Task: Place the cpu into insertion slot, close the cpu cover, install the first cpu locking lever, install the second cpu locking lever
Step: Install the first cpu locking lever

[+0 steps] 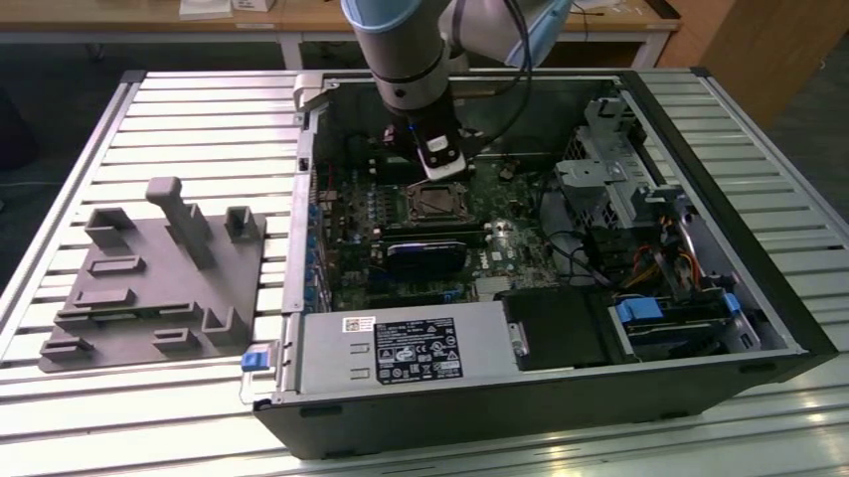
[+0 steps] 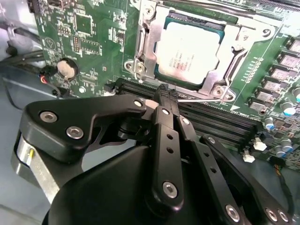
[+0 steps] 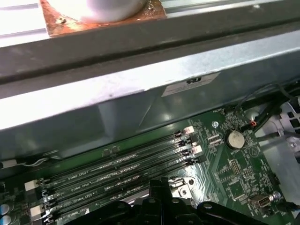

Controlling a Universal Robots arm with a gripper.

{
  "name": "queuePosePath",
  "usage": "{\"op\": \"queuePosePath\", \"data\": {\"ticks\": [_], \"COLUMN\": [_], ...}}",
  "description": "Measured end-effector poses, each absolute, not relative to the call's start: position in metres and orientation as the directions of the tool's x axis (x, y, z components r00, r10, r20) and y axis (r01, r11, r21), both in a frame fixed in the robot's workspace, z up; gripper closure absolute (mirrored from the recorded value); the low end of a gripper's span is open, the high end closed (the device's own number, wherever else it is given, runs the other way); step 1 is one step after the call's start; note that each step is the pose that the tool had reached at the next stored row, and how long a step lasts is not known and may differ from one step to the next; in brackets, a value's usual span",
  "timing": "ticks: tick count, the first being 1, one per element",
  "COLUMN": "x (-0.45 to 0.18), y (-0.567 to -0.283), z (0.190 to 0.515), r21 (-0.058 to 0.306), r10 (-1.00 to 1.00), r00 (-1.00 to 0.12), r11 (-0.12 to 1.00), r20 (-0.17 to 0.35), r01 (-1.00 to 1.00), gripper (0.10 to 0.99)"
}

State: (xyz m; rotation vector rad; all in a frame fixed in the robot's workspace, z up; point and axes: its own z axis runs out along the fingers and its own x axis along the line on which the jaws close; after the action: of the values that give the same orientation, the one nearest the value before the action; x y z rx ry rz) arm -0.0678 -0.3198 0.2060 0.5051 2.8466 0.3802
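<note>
With the cpu (image 2: pixel 192 51) seated in the insertion slot (image 1: pixel 434 203) and the cpu cover (image 2: pixel 143 47) apparently down, my clenched, empty tool (image 2: pixel 163 93) sits at a thin locking lever (image 2: pixel 206 100), so I judge the lever step in hand, calling for a steady press under its catch.

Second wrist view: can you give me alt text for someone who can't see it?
A silvery chip lies on the green board, with the metal cover lying flat around it. The black gripper, fingers together, points at the cover's near edge, its tip beside a thin lever rod.
</note>
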Motion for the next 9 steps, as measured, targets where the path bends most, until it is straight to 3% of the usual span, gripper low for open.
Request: {"op": "queuePosePath", "data": {"ticks": [9], "x": [-0.068], "y": [-0.307], "z": [0.204], "r21": [0.280], "r10": [0.383], "r00": [-0.906], "r11": [0.903], "r20": [-0.178], "r01": [0.326], "gripper": [0.980]}}
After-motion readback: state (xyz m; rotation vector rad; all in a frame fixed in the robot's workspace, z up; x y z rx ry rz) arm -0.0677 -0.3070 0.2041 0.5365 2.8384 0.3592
